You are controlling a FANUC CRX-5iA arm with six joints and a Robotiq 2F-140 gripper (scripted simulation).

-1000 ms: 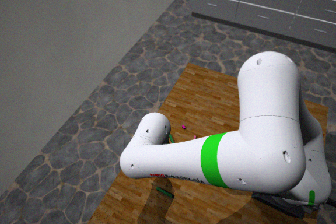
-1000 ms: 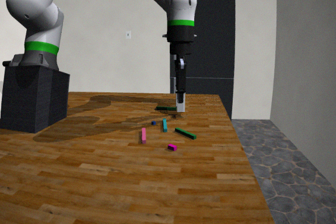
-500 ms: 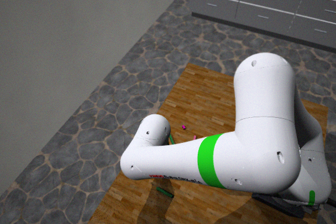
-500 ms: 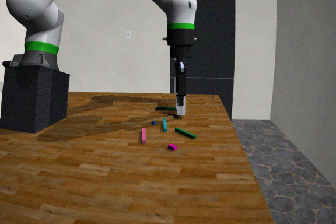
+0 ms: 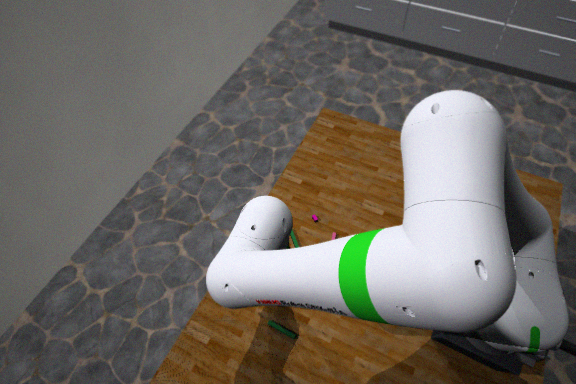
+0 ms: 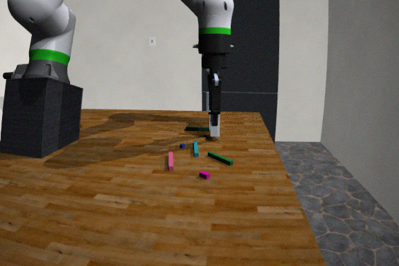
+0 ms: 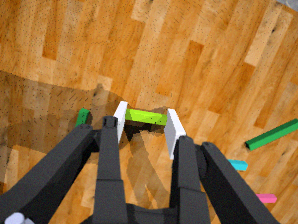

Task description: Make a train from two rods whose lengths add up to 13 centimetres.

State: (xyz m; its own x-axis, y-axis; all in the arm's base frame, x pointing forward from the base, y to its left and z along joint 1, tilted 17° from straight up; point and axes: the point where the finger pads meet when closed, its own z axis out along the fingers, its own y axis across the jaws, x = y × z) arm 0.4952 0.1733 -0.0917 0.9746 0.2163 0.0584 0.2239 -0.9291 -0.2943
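My gripper [image 6: 215,131] [image 7: 146,115] points down, low over the table, shut on the ends of a lime rod [image 7: 146,116] that spans between its fingertips; a shadow shows beside the rod. The lime rod is hidden in the top and exterior views. One green rod [image 5: 283,329] [image 6: 197,128] [image 7: 83,117] lies close by, partly behind the fingers. Another green rod [image 5: 294,239] [image 6: 219,158] [image 7: 272,134] lies apart on the other side. A turquoise rod [image 6: 195,148] [image 7: 239,165], a pink rod [image 5: 334,236] [image 6: 170,161] [image 7: 266,198], a magenta rod [image 5: 315,218] [image 6: 204,174] and a blue rod [image 6: 182,146] lie separately.
The wooden table [image 5: 350,157] [image 6: 138,216] carries the rods. Its side edge runs to the right of them in the exterior view. The robot's dark pedestal [image 6: 41,119] stands at the left there. The arm [image 5: 310,277] hides much of the table in the top view.
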